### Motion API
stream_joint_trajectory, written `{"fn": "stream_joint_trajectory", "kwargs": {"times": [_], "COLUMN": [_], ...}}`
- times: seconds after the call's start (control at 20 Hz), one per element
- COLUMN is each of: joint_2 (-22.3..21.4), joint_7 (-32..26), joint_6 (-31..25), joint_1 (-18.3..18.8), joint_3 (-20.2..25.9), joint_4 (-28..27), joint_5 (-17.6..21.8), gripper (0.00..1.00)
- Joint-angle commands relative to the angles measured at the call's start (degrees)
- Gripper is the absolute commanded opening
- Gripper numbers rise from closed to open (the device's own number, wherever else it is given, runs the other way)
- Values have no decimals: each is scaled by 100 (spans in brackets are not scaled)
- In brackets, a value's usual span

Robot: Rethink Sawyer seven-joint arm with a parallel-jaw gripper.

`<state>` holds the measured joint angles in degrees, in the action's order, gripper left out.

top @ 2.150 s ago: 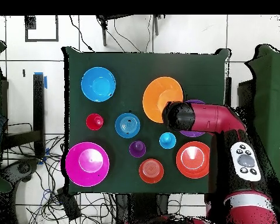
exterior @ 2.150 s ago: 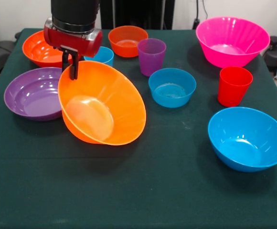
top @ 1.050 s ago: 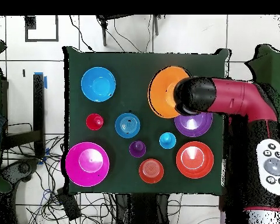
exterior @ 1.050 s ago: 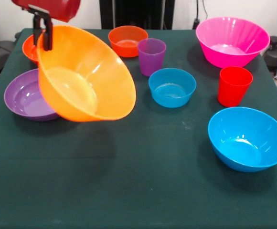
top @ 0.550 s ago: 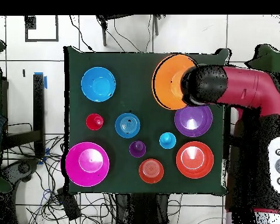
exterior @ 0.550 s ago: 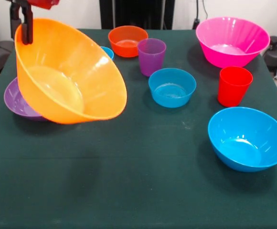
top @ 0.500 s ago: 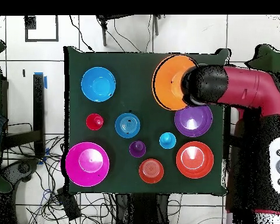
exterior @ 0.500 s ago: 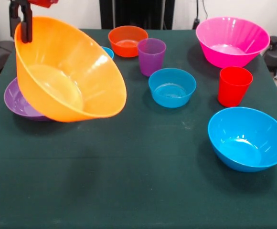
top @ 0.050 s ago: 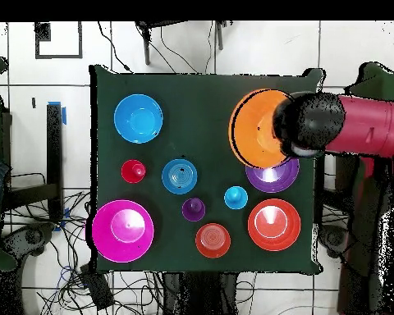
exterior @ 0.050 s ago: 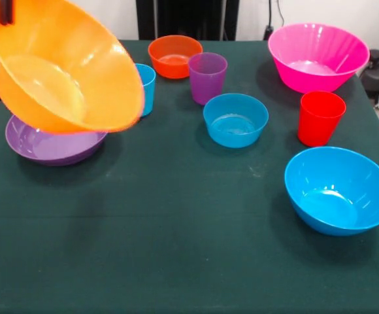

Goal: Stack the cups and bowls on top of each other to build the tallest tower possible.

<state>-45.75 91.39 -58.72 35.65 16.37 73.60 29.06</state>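
My gripper [exterior @ 0.050 s ago: 5, 10] shows only as a dark finger at the top left, shut on the rim of the large orange bowl [exterior @ 0.050 s ago: 59, 69]. That bowl hangs tilted in the air above the purple bowl [exterior @ 0.050 s ago: 52, 145]. From overhead the orange bowl [top @ 0.050 s ago: 256, 127] overlaps the purple bowl [top @ 0.050 s ago: 276, 177], and the arm's wrist [top @ 0.050 s ago: 309, 123] covers the gripper. On the table stand the light blue cup [exterior @ 0.050 s ago: 147, 88], purple cup [exterior @ 0.050 s ago: 207, 77], red cup [exterior @ 0.050 s ago: 320, 118], small orange bowl [exterior @ 0.050 s ago: 174, 55], small blue bowl [exterior @ 0.050 s ago: 235, 120], pink bowl [exterior @ 0.050 s ago: 317, 55] and large blue bowl [exterior @ 0.050 s ago: 340, 190].
The red-orange bowl [top @ 0.050 s ago: 274, 223] sits near the robot's side of the green table [top @ 0.050 s ago: 200, 98]; the front view hides it behind the lifted bowl. The arm [top @ 0.050 s ago: 364, 123] reaches in from the right edge in the overhead view.
The orange bowl has risen with the gripper and shifted left in the front view, uncovering the light blue cup. It now hangs over the purple bowl.
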Motion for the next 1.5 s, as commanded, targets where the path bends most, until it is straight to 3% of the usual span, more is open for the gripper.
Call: {"fn": "stream_joint_trajectory", "kwargs": {"times": [0.05,0.25,0.7,1.2,1.5], "joint_2": [-265,-339,189,465,870], "joint_7": [-2758,-2690,-1551,-1253,-660], "joint_6": [-402,-453,-662,-435,-419], "joint_1": [137,-68,-1090,-1598,-2129], "joint_3": [261,18,-660,-1298,-1662], "joint_4": [582,809,658,814,721], "joint_5": [853,1150,1997,2449,2676], "gripper": [0,0,0,0,0]}}
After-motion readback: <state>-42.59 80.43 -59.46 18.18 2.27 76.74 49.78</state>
